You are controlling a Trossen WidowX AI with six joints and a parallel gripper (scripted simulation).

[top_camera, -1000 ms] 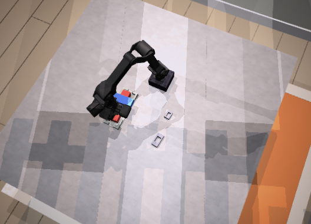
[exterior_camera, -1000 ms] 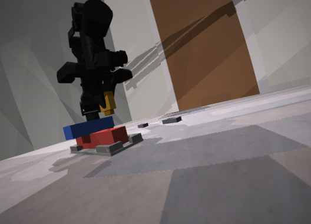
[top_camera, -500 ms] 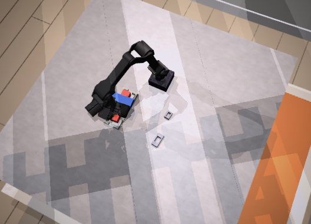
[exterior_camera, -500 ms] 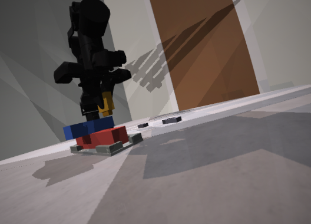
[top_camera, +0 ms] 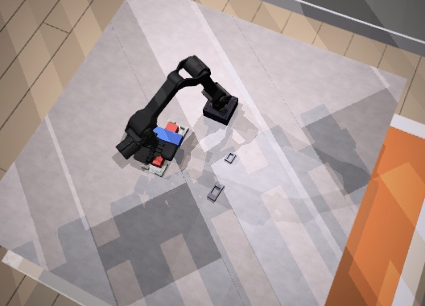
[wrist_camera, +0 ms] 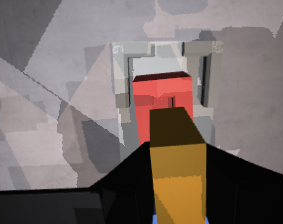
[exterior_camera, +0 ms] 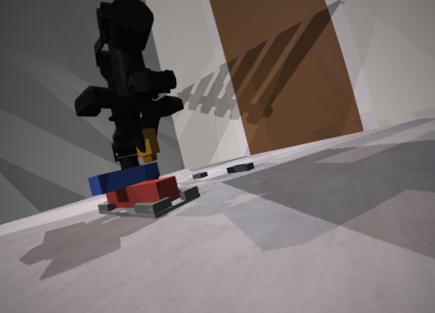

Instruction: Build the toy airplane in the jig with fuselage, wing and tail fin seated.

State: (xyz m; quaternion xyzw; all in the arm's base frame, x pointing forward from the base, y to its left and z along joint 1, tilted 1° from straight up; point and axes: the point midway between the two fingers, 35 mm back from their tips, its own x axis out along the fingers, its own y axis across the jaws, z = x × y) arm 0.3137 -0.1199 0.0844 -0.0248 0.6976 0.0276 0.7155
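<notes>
The red fuselage lies in the pale grey jig cradle. The blue wing lies across the top of the fuselage; its tab is hidden. My gripper is shut on the yellow-orange tail fin. The fin is upright with its narrower tab down, above the fuselage's tail end, with a gap below it in the exterior view. In the wrist view the tail socket shows partly, just beyond the fin.
Two small dark open frames stand on the table to one side of the jig: a smaller one and a larger one. The arm's dark base is beyond the jig, and the wing sits close behind the held fin.
</notes>
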